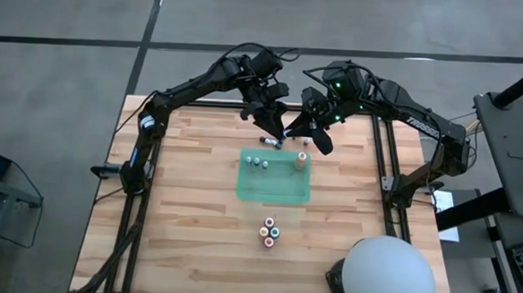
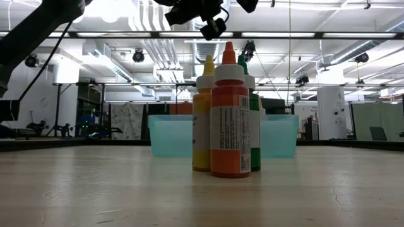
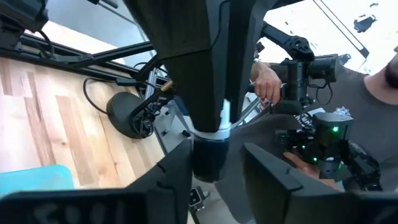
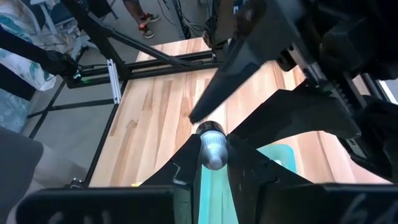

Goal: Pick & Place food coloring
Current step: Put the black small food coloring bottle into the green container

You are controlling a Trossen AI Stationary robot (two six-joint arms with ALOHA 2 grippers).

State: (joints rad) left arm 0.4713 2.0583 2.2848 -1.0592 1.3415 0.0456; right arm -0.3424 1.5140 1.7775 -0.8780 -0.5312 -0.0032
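High over the table's far side, above the green tray (image 1: pixel 274 187), my two grippers meet tip to tip. My right gripper (image 4: pixel 213 165) is shut on a tiny food coloring bottle (image 4: pixel 211 151). My left gripper (image 3: pixel 214 180) is open, its fingers standing on either side of the bottle's dark end (image 3: pixel 209 160), with a gap showing. In the tray stand three tiny bottles (image 1: pixel 258 162) and a taller yellow-orange bottle (image 1: pixel 301 159). A cluster of bottles (image 1: pixel 269 230) stands upright on the wood nearer the front; the low view shows an orange one (image 2: pixel 229 126) foremost. My right gripper pinches the tiny bottle between its two fingers at the pale, rounded end (image 4: pixel 211 144). The fingers slant down toward the table's left. The bottle is lifted well clear of the table and tray, and its dark end (image 3: pixel 209 163) sticks out beyond the fingertips.
A white dome (image 1: pixel 387 277) sits at the table's near right corner. Black frame posts (image 1: pixel 387 171) run along both side edges. A person in a grey shirt (image 3: pixel 373 118) is beyond the table. Bare wood lies to the left and right of the tray.
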